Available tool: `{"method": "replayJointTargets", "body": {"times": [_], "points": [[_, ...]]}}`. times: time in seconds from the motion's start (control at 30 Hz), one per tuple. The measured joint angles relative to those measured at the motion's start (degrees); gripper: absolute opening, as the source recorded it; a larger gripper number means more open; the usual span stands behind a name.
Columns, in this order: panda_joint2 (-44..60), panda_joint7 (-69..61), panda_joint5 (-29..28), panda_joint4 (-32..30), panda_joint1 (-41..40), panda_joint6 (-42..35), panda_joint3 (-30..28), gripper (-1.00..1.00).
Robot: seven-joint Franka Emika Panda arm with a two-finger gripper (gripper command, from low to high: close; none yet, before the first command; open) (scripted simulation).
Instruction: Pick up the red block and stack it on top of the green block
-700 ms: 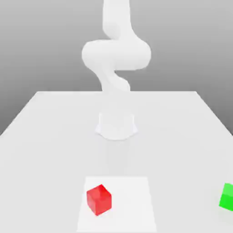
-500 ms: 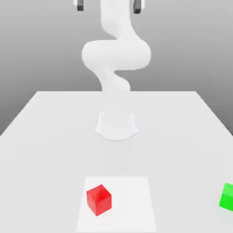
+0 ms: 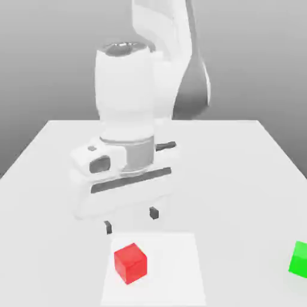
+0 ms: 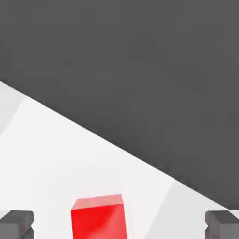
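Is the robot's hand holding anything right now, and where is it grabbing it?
Nothing is held. The gripper is open above the table, and the red block sits on the table between the spread fingers, untouched.

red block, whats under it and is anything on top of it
The red block sits on a paler square patch of the white table. Nothing lies on top of it; the gripper hangs above it, jaws open. The patch directly beneath the block is covered.
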Motion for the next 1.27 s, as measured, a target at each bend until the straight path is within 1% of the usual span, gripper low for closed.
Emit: {"method": "replayJointTargets", "body": {"times": [0.1, 0.2, 0.23, 0.47, 0.6, 0.67, 1.0, 1.07, 1.13, 1.17, 1.27], "points": [[6.24, -3.32, 2.36, -0.05, -0.99, 4.56, 1.39, 0.00], [12.48, -5.78, 5.40, 0.81, -3.25, 9.67, 4.29, 0.00], [13.84, -6.22, 5.97, 1.01, -3.90, 10.81, 5.07, -1.00], [13.81, -6.10, 5.81, 1.01, -4.02, 10.71, 5.16, -1.00], [6.77, -3.17, 1.84, -0.11, -2.56, 4.88, 2.84, -1.00], [3.63, -1.52, -0.06, -0.06, -1.62, 1.72, 2.99, -1.00], [5.53, 6.90, -4.63, 9.96, 14.28, -6.53, 16.76, -1.00], [7.52, 8.56, -5.66, 12.30, 17.68, -6.92, 19.12, -1.00], [12.91, 10.92, -8.04, 15.50, 21.64, -4.78, 20.41, -1.00], [15.50, 11.75, -9.03, 16.39, 22.89, -3.09, 20.35, 1.00], [15.50, 11.75, -9.03, 16.39, 22.89, -3.09, 20.35, 1.00]]}}
